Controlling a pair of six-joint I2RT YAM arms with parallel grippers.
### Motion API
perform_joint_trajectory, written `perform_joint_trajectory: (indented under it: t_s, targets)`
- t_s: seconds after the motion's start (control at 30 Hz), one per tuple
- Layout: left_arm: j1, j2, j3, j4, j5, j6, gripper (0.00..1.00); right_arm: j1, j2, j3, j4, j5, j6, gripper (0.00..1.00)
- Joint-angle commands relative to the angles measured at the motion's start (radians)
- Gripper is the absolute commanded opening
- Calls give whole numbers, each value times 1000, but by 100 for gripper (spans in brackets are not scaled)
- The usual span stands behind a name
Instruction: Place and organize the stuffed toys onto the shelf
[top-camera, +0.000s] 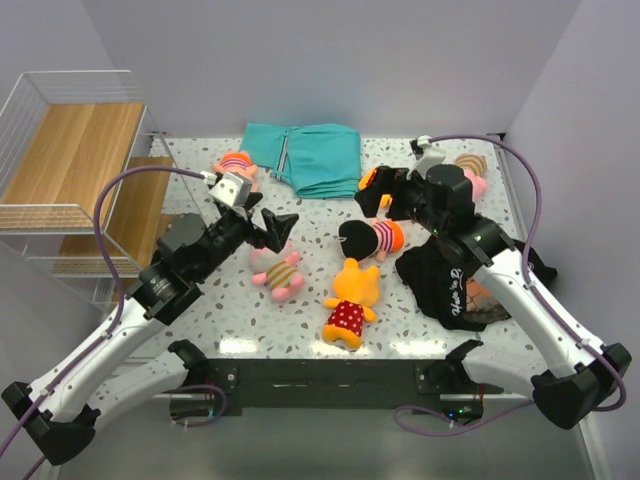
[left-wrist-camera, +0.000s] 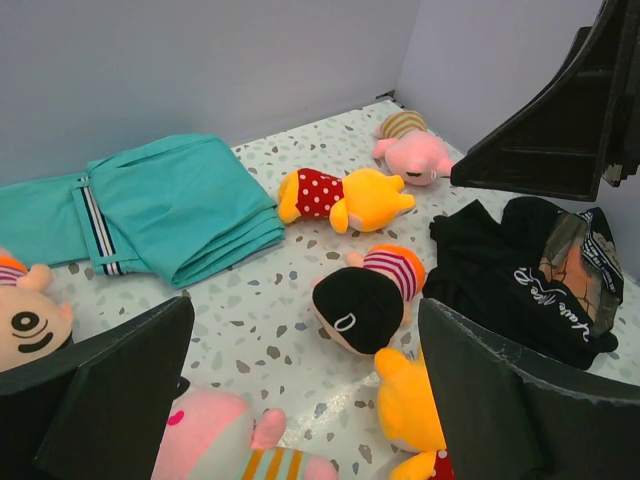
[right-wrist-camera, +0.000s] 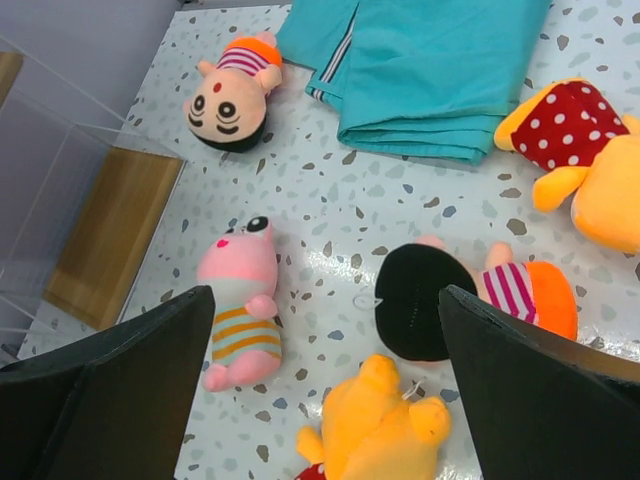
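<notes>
Several stuffed toys lie on the table. A peach doll in a striped shirt (top-camera: 237, 165) (right-wrist-camera: 232, 92) lies near the shelf (top-camera: 70, 170). A pink striped doll (top-camera: 277, 270) (right-wrist-camera: 240, 300) lies below my left gripper (top-camera: 275, 228) (left-wrist-camera: 305, 400), which is open and empty above it. A black-haired striped doll (top-camera: 370, 238) (left-wrist-camera: 365, 300) and an orange doll in a red dotted dress (top-camera: 350, 300) (right-wrist-camera: 385, 430) lie mid-table. A second orange doll (left-wrist-camera: 345, 197) (right-wrist-camera: 590, 150) lies under my right gripper (top-camera: 385, 197) (right-wrist-camera: 325, 390), which is open and empty. Another pink doll (top-camera: 472, 170) lies far right.
A folded teal cloth (top-camera: 305, 155) lies at the back centre. A black garment with white lettering (top-camera: 445, 280) lies front right under the right arm. The shelf's white wire frame stands along the table's left edge.
</notes>
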Motion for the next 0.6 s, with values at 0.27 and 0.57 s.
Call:
perform_joint_trajectory:
  t_s: [0.27,0.57]
  targets:
    - [4,-5,2,23,-17,24,100,0,12,37,-6,32,13,99]
    - [4,4,7,4,-49,33,100,2,67,56,-69,184,37,99]
